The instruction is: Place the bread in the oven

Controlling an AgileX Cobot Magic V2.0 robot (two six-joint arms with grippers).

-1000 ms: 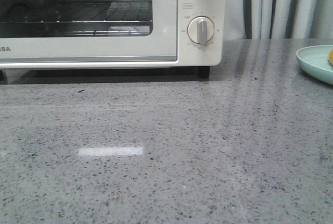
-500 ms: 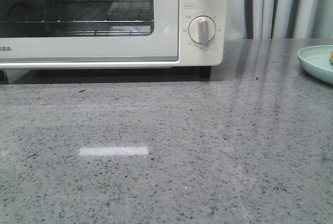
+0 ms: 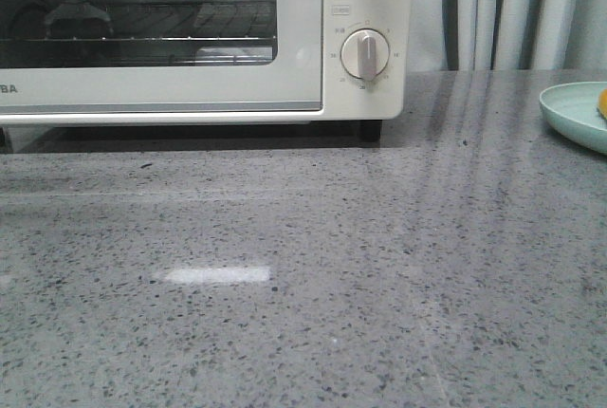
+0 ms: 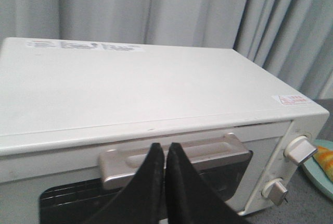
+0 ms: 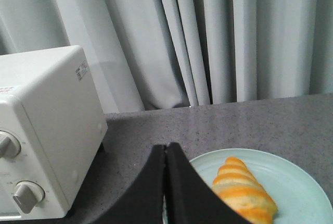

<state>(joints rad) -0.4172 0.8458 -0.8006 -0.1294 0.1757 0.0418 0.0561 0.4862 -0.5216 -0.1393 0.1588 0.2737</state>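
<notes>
Lying on a pale green plate (image 5: 291, 193) on the table (image 3: 313, 275), the croissant (image 5: 243, 190) shows only as an orange sliver at the front view's right edge. The toaster oven (image 4: 135, 99) is cut off there, door shut. Left gripper (image 4: 165, 153) and right gripper (image 5: 165, 153) both have fingers pressed together, empty.

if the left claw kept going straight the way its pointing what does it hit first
Most likely the oven's door handle: the shut left claw sits right in front of it in the wrist view. The remaining gap is unclear.
</notes>
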